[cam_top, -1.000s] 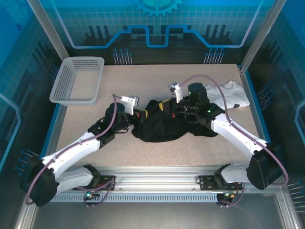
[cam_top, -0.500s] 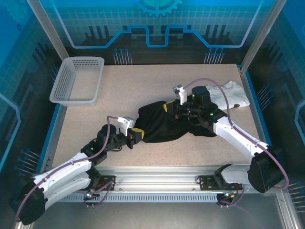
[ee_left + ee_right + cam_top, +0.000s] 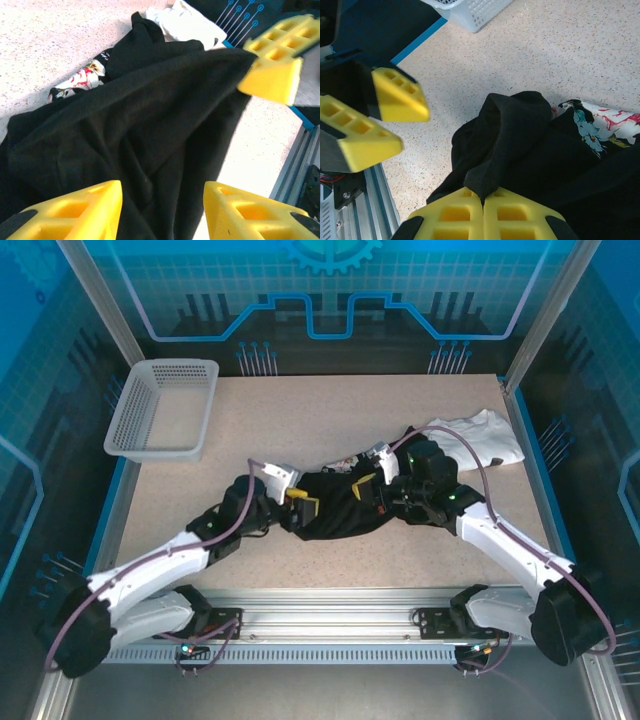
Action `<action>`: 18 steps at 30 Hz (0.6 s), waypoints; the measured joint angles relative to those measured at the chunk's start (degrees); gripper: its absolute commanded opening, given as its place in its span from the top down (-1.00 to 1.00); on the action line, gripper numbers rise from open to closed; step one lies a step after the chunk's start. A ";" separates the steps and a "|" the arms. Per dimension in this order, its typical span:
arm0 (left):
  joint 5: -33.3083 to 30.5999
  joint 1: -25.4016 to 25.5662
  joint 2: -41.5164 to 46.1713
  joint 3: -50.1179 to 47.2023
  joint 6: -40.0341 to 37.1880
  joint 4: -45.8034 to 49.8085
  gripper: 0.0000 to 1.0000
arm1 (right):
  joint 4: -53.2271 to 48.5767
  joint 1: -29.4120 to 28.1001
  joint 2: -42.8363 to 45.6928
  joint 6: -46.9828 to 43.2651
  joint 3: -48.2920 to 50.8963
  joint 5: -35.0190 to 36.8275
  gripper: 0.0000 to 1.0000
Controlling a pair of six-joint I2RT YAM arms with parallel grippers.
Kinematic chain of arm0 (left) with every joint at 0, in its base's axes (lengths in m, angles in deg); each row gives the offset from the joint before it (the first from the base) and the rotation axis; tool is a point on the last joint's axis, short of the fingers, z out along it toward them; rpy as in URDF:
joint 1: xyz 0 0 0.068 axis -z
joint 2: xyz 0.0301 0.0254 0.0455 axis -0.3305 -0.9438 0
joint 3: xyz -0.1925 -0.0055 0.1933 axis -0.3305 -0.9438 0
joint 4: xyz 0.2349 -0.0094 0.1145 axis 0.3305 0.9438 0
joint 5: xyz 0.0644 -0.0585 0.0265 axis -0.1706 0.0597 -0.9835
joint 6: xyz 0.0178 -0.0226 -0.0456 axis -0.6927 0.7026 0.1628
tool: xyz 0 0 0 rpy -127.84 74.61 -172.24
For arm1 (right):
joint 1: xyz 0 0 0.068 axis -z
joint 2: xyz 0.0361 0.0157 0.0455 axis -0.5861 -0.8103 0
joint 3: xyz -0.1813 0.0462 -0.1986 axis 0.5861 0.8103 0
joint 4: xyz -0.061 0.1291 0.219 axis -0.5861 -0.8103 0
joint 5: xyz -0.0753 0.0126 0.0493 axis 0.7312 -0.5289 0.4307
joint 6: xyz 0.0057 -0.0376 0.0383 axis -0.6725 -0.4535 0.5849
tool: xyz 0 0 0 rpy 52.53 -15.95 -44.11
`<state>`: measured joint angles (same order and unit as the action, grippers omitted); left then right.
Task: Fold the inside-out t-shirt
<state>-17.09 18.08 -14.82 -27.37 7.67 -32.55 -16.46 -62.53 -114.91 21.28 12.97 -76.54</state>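
Top external: left gripper swung back in, t-shirt now just beyond its spread fingers. Right gripper pinches a black fold; folding not started.

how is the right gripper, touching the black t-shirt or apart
Touching. The right wrist view shows the right gripper shut, with a fold of the black t-shirt pinched in it.

Speckled beige table with blue edging. Aluminium rail along near edge. Behind, blue-lit panels with gear motif; slanted metal posts at far corners.
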 measured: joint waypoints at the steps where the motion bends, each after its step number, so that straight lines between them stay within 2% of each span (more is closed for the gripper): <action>1: 0.00 0.33 -2.14 1.62 -0.55 0.72 0.05 | -0.09 0.09 0.20 -0.09 0.00 0.13 1.00; 6: -0.94 1.64 -11.74 7.34 -3.80 4.00 0.04 | -0.31 0.59 0.68 -0.11 0.02 0.70 1.00; 12: -6.12 1.79 -20.68 12.17 -6.19 6.29 0.08 | -0.83 1.03 1.51 -0.11 0.11 1.01 1.00; 14: -7.54 1.79 -23.26 13.75 -6.60 6.29 0.24 | -0.94 1.25 1.77 -0.11 0.37 1.01 1.00; 18: -7.78 1.79 -27.26 16.68 -6.64 6.01 0.91 | -1.20 1.36 1.97 -0.13 0.57 1.05 1.00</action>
<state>-24.87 19.88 -42.08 -10.69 1.03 -26.54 -17.66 -61.18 -112.94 21.15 13.54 -75.49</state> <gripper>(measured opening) 0.188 0.045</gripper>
